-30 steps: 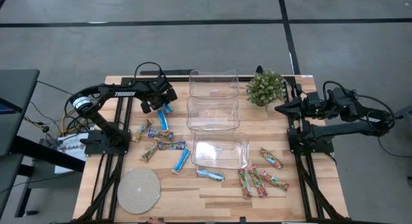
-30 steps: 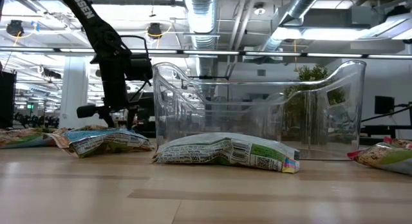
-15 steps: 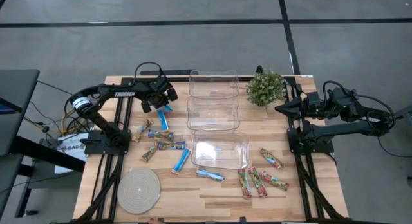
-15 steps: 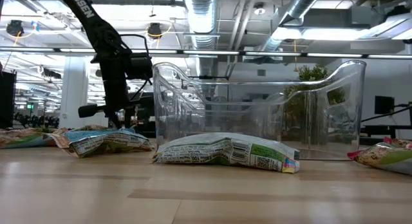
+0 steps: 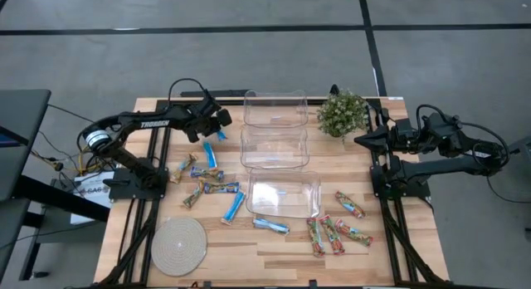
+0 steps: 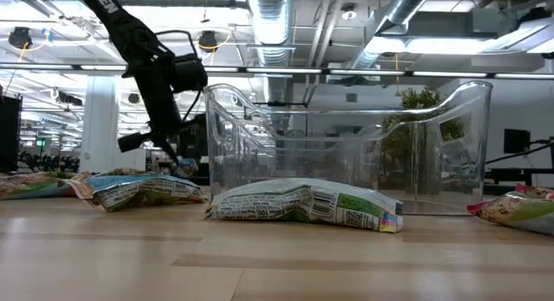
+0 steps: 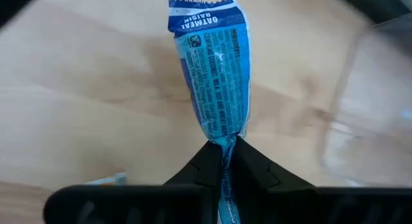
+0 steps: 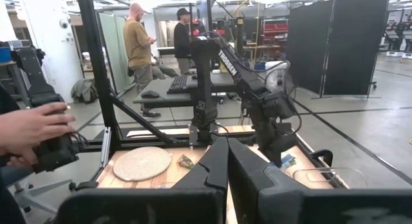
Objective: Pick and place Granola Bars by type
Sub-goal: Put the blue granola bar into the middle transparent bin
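The three clear plastic bins (image 5: 275, 144) look empty, so sorting has barely begun and the other shiny wrapped granola bars (image 5: 335, 232) lie scattered on the wooden counter (image 5: 249, 252). The left end effector (image 7: 225, 150) pinches a bright blue crinkled bar (image 7: 215, 69) by its end, just beside the far bin; the right end effector (image 8: 226, 161) waits closed at the counter's right edge.

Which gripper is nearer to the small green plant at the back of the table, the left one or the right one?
The right. The right gripper rests shut just beside the potted plant. The left gripper, shut on a blue granola bar, is across the clear bins from it.
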Robot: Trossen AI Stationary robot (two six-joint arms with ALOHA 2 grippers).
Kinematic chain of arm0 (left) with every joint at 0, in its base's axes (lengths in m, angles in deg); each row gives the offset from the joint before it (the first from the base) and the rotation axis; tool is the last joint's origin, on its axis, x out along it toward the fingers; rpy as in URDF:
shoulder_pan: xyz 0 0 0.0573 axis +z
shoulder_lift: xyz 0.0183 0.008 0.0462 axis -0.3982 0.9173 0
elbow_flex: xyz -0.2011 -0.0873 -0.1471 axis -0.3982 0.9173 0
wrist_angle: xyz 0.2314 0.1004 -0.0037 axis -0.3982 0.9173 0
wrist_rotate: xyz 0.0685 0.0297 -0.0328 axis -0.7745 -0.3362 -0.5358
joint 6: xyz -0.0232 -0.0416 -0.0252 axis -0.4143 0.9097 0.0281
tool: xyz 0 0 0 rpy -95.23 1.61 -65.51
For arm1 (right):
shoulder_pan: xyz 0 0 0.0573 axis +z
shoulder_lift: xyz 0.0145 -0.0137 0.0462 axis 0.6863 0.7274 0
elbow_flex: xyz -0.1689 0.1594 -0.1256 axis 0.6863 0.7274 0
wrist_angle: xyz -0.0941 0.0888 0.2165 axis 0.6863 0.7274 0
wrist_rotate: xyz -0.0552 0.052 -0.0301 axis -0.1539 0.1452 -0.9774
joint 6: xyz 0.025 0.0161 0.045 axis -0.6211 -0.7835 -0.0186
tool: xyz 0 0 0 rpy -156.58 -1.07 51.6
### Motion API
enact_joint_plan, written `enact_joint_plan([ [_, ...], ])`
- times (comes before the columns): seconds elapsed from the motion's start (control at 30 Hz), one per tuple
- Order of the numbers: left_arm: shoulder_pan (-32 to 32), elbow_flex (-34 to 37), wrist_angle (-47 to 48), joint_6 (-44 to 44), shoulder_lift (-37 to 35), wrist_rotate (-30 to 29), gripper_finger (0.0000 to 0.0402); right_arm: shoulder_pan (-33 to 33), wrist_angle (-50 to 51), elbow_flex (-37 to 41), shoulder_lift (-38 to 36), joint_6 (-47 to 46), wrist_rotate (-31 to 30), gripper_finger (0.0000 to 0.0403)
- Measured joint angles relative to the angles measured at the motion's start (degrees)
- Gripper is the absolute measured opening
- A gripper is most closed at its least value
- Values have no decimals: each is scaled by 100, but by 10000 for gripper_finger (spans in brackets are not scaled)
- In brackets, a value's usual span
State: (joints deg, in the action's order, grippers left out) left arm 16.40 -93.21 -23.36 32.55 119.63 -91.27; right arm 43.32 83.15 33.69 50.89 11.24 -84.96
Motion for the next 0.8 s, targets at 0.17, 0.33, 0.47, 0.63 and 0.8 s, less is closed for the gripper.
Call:
enact_joint_plan([
  [0.17, -21, 0, -236, -49, -306, -6, 16, 0, 0, 0, -1, -2, 1, 0],
  [0.33, -34, 0, -589, -131, -631, 45, 19, -1, 0, 0, -2, -1, 1, 0],
  [0.47, -83, -1, -951, -136, -859, 222, 19, -1, 0, 0, 0, -2, 1, 0],
  [0.63, -192, -2, -1503, -149, -1135, 439, 18, 0, 0, 0, -2, 0, 2, 0],
  [0.8, -337, -2, -2254, -189, -1394, 542, 18, -1, 0, 0, 0, -1, 0, 0],
])
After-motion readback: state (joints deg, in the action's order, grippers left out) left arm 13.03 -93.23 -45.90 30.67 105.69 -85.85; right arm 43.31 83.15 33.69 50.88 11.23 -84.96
